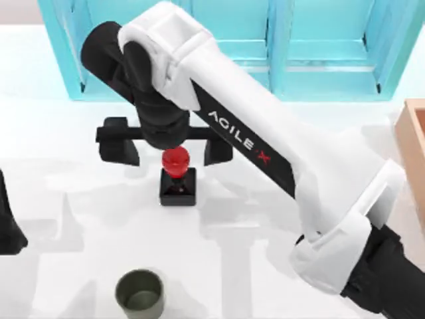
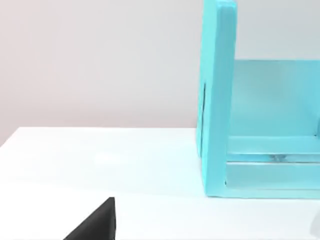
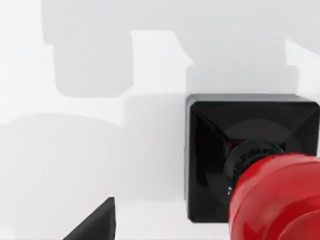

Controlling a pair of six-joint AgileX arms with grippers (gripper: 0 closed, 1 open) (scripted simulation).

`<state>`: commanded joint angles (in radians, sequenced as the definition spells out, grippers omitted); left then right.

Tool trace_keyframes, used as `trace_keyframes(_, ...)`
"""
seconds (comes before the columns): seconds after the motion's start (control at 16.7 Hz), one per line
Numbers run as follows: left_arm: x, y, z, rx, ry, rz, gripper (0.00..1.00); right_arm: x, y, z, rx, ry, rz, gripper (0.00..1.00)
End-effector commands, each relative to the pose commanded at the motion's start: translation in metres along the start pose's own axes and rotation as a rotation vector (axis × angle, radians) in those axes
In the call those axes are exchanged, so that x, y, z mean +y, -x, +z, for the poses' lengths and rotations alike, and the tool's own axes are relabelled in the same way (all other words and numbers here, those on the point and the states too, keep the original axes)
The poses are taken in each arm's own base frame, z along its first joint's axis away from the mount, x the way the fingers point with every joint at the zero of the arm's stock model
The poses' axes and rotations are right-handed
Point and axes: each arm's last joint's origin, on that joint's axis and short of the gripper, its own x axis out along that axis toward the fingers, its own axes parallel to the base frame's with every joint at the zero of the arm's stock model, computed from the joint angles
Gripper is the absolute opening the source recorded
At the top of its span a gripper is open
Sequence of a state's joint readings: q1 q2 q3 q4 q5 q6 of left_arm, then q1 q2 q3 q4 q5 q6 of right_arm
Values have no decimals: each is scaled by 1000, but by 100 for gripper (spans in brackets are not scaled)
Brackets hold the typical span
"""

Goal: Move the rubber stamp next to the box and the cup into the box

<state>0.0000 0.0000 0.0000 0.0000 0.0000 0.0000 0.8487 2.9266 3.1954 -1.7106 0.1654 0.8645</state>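
Top view: the right arm reaches from the near right corner diagonally across the white desk [image 1: 252, 279], and its right gripper [image 1: 166, 147] hangs over the rubber stamp [image 1: 177, 178]. The jaws stand wide open, one dark finger [image 1: 121, 147] to the left of the stamp and the other to its right, both well clear of the red knob. The knob sits just on the near side of the line joining the two fingers, so the stamp lies slightly nearer than the centre of the jaws and below them.

The stamp stands upright on its black square base near the middle of the desk, its axis vertical, knob uppermost. Right wrist view: the stamp [image 3: 250, 160] shows from above, base square to the frame and knob rising toward the camera, set off to one side.

The box [image 1: 413, 153] lies at the right edge of the desk, well apart from the stamp. The cup [image 1: 139, 294] stands upright at the near edge, left of centre, untouched. A turquoise shelf unit [image 1: 319, 46] lines the far side.

The left gripper [image 1: 8, 226] is parked at the left edge; whether it is open cannot be told.

Judgement: the coming move appears to be a descent with a slight pull toward the near side, then closure on the knob. The right arm is plainly the nearer to the stamp.
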Motion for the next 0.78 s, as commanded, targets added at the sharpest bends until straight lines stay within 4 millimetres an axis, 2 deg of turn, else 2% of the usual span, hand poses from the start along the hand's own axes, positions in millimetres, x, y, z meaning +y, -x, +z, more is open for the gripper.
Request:
trace_keyframes(0.3,0,0,0,0,0,0,100,-4,-32,-2,-1,0,0,100)
trace_keyframes(0.6,0,0,0,0,0,0,100,-4,-35,-2,0,0,0,100)
trace_keyframes(0.78,0,0,0,0,0,0,100,-4,-35,-2,0,0,0,77)
